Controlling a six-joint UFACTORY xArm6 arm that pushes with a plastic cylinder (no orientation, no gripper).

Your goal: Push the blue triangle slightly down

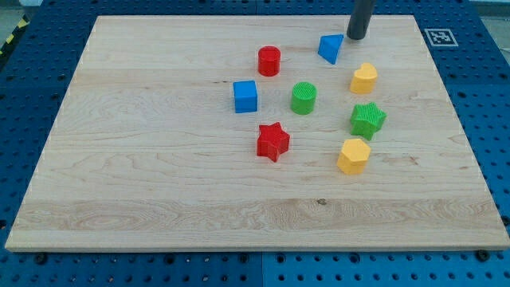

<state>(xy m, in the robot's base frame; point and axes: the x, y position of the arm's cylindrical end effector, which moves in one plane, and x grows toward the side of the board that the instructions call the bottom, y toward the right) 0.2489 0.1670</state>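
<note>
The blue triangle (330, 48) sits near the view's top, right of centre, on the wooden board (143, 175). My tip (356, 37) is just to the triangle's upper right, a small gap away, not touching it. The dark rod rises out of the view's top edge.
A red cylinder (269, 60) lies left of the triangle. A blue cube (245, 96), a green cylinder (304, 98) and a red star (272, 141) lie below. Two yellow blocks (364, 78) (354, 155) and a green star (368, 119) lie at the right.
</note>
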